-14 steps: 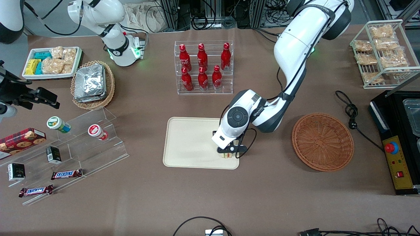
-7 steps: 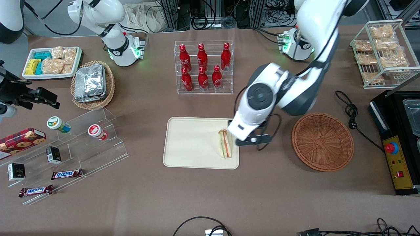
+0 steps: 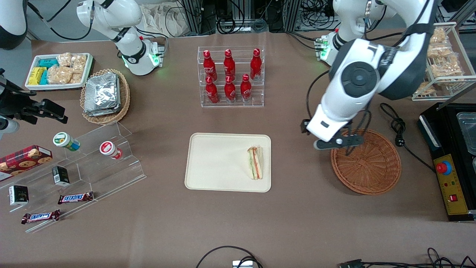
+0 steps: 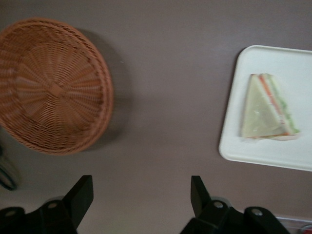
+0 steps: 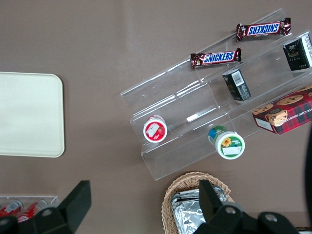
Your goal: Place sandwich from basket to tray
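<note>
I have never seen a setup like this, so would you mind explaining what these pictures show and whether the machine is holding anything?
These are two white robot arms bolted to a brown table; only one is working. The wide picture comes from a camera overhead at the front. The other two come from cameras on the arms' wrists, looking down past the dark fingers.

The working arm's gripper hangs high above the table beside the round wicker basket, which has nothing in it. Its jaws are open and hold nothing. The sandwich lies on the cream tray, at the end nearest the basket.

Also on the table are a rack of red bottles, a clear stepped shelf with snacks, and a lighter basket of foil packets.
</note>
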Controlling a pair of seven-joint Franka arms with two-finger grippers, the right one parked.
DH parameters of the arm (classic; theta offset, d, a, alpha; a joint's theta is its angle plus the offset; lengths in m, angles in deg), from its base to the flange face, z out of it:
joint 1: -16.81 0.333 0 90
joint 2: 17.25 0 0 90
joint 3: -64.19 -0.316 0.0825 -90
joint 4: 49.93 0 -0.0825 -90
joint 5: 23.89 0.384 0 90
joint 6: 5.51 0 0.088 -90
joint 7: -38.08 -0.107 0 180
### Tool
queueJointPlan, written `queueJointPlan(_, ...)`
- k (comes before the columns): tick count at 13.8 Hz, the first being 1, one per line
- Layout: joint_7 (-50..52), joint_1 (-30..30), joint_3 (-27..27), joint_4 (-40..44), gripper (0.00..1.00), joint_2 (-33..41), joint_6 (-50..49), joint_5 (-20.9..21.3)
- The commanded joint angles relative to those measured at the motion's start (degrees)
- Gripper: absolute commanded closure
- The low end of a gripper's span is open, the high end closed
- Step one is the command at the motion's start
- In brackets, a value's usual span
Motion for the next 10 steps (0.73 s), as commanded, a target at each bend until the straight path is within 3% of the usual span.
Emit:
queueJointPlan(1,-7.74,5.23,0.45,-2.32,0.10,3.19,-0.88,-1.17)
queueJointPlan(10,-21.02,13.59,0.37,-1.35,0.10,3.72,-2.29,-1.27)
